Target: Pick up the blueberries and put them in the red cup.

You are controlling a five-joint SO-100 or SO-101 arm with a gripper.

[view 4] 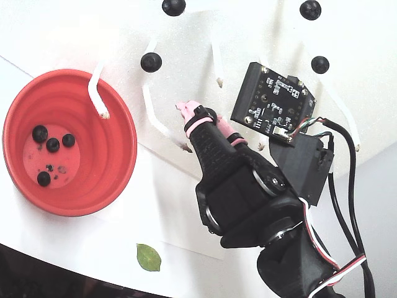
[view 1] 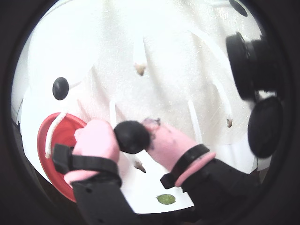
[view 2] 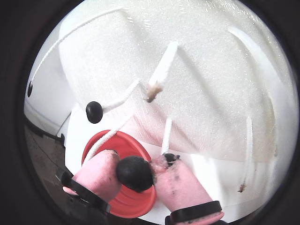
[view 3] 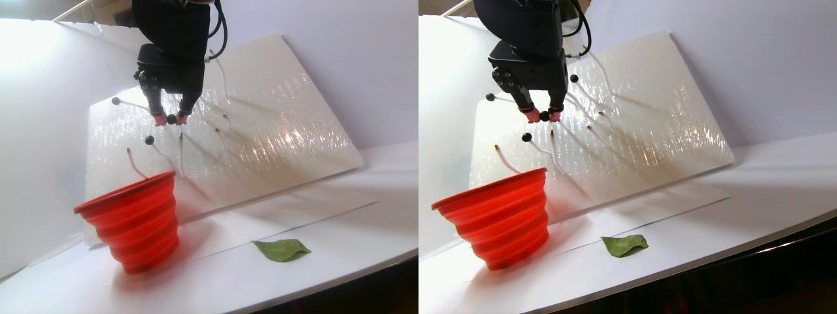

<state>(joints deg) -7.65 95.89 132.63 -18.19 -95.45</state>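
Held blueberry [view 1: 132, 136] visible in fixed view.

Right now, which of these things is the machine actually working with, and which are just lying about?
Part of the job:
- blueberry held in the jaws
- blueberries on the stalks
- blueberries already in the cup
- red cup

Just lying about:
- green leaf
- bare white stalks
- tilted white board

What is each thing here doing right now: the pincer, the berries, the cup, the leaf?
Pink-tipped black pincer: shut on one small dark blueberry, held in the air.
Coral-red ribbed plastic cup: upright, holding four berries.
Other dark berries on white stalks: still attached to the tilted white board.
Green leaf: lying flat on the white table, apart from the cup.
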